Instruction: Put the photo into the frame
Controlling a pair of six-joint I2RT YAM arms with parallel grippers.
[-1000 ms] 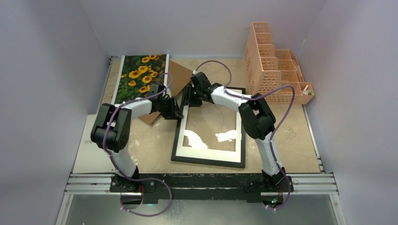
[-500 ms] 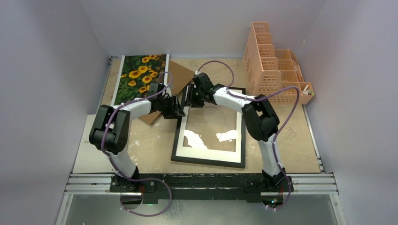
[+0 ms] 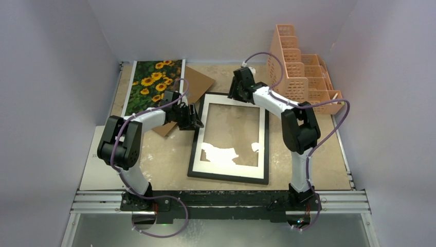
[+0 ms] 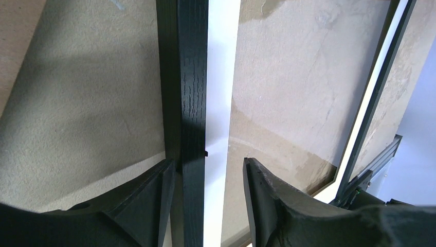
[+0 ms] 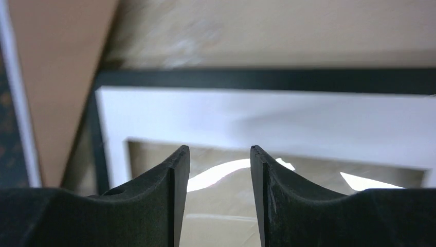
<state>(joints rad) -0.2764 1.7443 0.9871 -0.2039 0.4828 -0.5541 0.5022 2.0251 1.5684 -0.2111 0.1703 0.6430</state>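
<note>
- The frame [image 3: 229, 175] is lying flat with its opening showing the table through it. The photo [image 3: 153, 85] is lying well apart from the frame, beyond its far-left corner, and the brown backing board [image 3: 198, 80] is sitting between them.
- The left gripper [image 4: 208, 164] is hovering spread astride the frame's left rail, pinching nothing. A sideways move from here is likely to catch a finger on that rail and skew the frame.
- The right gripper [image 5: 218, 152] is hanging spread and empty by the frame's far rail. A low sweep toward the photo is risking a knock to the board.
- The left wrist view is showing the rail running between the fingers, which the arm is hiding from above. Whether a finger is touching the rail, I cannot tell.
- No view is showing the photo whole.
</note>
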